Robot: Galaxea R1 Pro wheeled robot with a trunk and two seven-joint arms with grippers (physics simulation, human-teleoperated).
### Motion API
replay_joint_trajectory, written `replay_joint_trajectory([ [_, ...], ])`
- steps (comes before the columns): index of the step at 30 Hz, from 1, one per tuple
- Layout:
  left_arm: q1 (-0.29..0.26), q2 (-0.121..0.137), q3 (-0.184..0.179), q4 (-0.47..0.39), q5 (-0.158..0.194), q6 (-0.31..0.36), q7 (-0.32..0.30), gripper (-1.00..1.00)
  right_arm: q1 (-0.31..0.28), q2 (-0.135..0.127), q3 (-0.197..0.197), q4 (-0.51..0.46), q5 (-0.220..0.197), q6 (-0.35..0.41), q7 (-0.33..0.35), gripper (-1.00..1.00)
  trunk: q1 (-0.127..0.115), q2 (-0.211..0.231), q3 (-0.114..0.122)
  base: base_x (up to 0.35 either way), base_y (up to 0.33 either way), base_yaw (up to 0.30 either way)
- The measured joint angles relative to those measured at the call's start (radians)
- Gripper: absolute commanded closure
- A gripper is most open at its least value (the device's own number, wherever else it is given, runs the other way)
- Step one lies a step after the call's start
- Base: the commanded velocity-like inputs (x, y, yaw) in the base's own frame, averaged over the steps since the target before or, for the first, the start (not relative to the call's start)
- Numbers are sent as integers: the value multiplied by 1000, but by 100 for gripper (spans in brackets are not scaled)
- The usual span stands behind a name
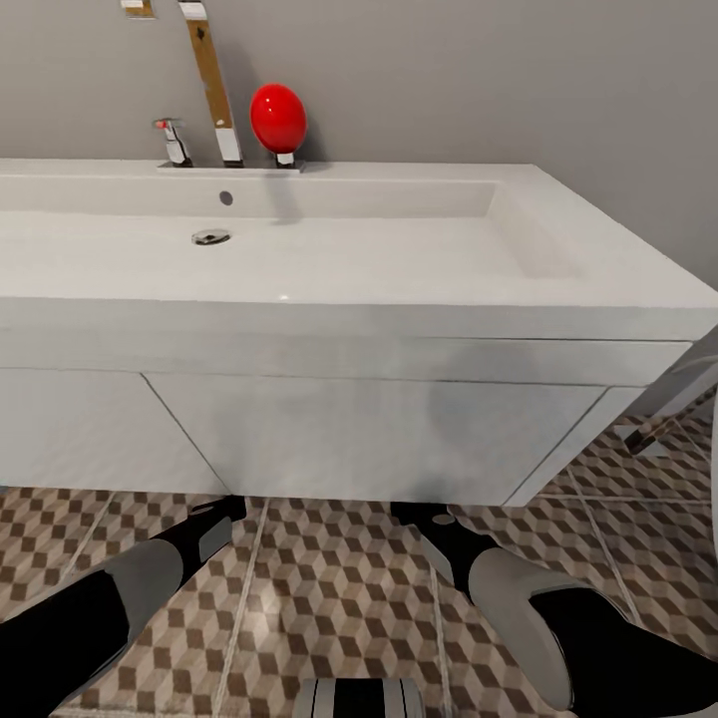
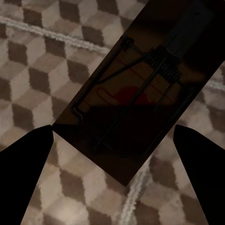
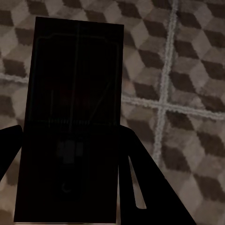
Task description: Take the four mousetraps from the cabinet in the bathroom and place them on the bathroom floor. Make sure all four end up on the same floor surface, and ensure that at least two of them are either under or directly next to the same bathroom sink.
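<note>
**Below the sink, a trap under each wrist**

Before us in the head view, the white sink [image 1: 349, 269] hangs over the bathroom floor [image 1: 339, 598]; both our arms reach down beneath its cupboard doors. At the left wrist, a mousetrap [image 2: 136, 98] lies between our left gripper [image 2: 112, 136]'s spread fingers; whether they touch it we cannot tell. At the right wrist, a second, shadowed mousetrap [image 3: 75, 117] sits against our right gripper [image 3: 70, 140]; its grip we cannot tell.

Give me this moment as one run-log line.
location: at sink | left gripper: over mousetrap, open | right gripper: mousetrap between fingers, grip unclear | below: bathroom floor
</note>
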Motion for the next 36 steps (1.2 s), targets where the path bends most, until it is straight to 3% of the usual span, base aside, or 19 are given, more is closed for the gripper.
replay_joint_trajectory([
  [36, 0, 0, 0, 0, -1, 0, 3, 100, 0, 0, 4, -40, 2, -13, 1, 100, 0, 0, -56, 0, 0, 0],
])
